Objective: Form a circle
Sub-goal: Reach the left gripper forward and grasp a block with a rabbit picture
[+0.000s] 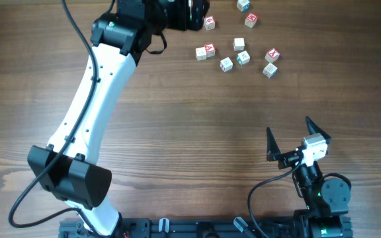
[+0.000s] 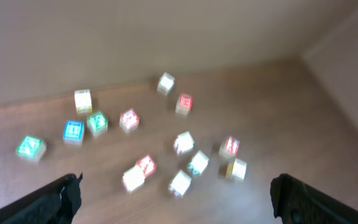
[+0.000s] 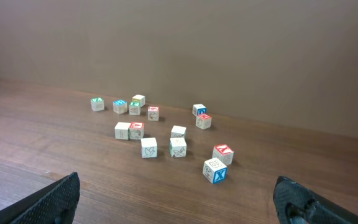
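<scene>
- Overhead: the alphabet cubes (image 1: 239, 43) lie scattered at the far side of the wooden table (image 1: 177, 139), right of centre. They form a loose clump with one pair touching and no ring shape, so I judge the circle not yet begun.
- The left arm (image 1: 104, 92) stretches from the near edge to the far edge, and its head ends just left of the clump. It is likely placed there to work the cubes at close range.
- Left wrist view: the left gripper (image 2: 176, 179) has its jaws spread wide with nothing between them, and the cubes sit below and ahead. The picture is blurred and the letters are unreadable. The wide stance probably lets a single cube fit between the fingers.
- The right gripper (image 1: 288, 125) sits near its base at the near right, well apart from the cubes. Its jaws are wide and hold nothing. It is probably parked there to keep out of the left arm's way.
- Right wrist view: a sharp, low look at the whole set, about fourteen cubes by my count. The blue X cube (image 3: 215, 170) is nearest the camera, with a red-faced cube (image 3: 222, 152) just beside it. A green-faced cube (image 3: 97, 103) sits at the far left.
- Judgement: cubes fill the middle of the clump, so a ring needs the centre cleared and the outliers pulled in.
- Risk: small cubes probably slide easily on smooth wood, so jaws coming down in a crowded spot may knock the neighbours.
</scene>
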Tool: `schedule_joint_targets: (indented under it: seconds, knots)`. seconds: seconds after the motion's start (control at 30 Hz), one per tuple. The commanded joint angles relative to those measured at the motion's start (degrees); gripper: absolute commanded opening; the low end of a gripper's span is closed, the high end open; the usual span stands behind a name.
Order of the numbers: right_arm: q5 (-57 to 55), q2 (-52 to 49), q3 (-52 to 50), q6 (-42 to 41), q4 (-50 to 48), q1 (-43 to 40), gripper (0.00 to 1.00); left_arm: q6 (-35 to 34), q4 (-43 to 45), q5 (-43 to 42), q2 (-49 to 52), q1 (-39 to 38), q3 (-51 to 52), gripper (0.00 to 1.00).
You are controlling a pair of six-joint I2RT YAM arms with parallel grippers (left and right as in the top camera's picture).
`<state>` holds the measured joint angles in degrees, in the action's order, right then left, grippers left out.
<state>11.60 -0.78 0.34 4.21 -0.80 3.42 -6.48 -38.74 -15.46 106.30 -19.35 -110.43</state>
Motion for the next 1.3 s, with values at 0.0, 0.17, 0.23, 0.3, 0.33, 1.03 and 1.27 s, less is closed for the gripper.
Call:
schedule_joint_targets:
  seconds: [0.0,0.17,0.23,0.3,0.33,1.03,1.27]
  knots:
    - [0.5,0.2,0.0,0.2,-0.2,-0.4,1.00,6.3,-3.9,-1.6,1.4,0.2,-0.9,1.00]
    - [0.5,0.2,0.0,0.3,-0.2,-0.4,1.00,6.3,-7.1,-1.7,1.4,0.1,-0.8,1.00]
    - [0.5,0.2,0.0,0.3,-0.2,-0.4,1.00,6.8,-8.5,-1.4,1.7,0.1,-0.8,1.00]
    - [0.5,0.2,0.0,0.3,-0.2,-0.4,1.00,11.2,-9.7,-1.4,2.5,0.1,-0.8,1.00]
    - [0.5,0.2,0.0,0.3,-0.2,-0.4,1.00,14.1,-10.2,-1.4,3.5,0.1,-0.8,1.00]
    - [0.5,0.2,0.0,0.3,-0.2,-0.4,1.00,28.4,10.7,-0.2,30.2,0.1,-0.8,1.00]
    - [0.5,0.2,0.0,0.2,-0.2,-0.4,1.00,31.8,13.6,-0.2,34.0,0.0,-0.8,1.00]
